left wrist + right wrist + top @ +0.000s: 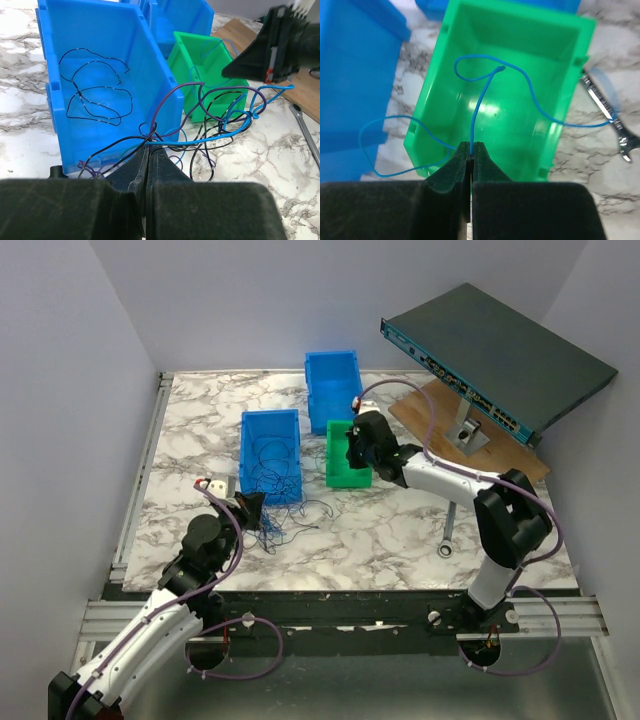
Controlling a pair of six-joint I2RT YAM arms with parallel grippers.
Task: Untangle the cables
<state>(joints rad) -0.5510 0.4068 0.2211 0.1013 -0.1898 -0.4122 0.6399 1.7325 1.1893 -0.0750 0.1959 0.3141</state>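
Altogether three bins stood on the marble table [400, 540]: two blue bins, one nearer the arms [247, 450] and one farther back [322, 390], plus one green bin [348, 478] just beside the nearer blue one. One wrench [447, 533] lay on the table to the right, and one network switch [495, 355] sat tilted above a wooden board [430, 415]. The cables [220, 135] were thin blue, purple and black strands. Those in the tangle could not be counted, since they crossed and looped over one another on the table in front of the nearer blue bin. One black cable [100, 92] lay apart from them, in loops inside that bin. The left gripper [148, 152] was clenched, jaws pressed together on a bunch of strands that fanned out from its tips toward the green bin. Exactly which strands it pinched was hidden by its own fingers. The right gripper [471, 149] was clamped tight on a single blue cable [476, 105]. This cable rose from the jaws over the green bin's opening and curled into a loop. From there it trailed right toward the wrench and left past the bin's outer wall. The left wrist view cut the wrench off at the frame edge.
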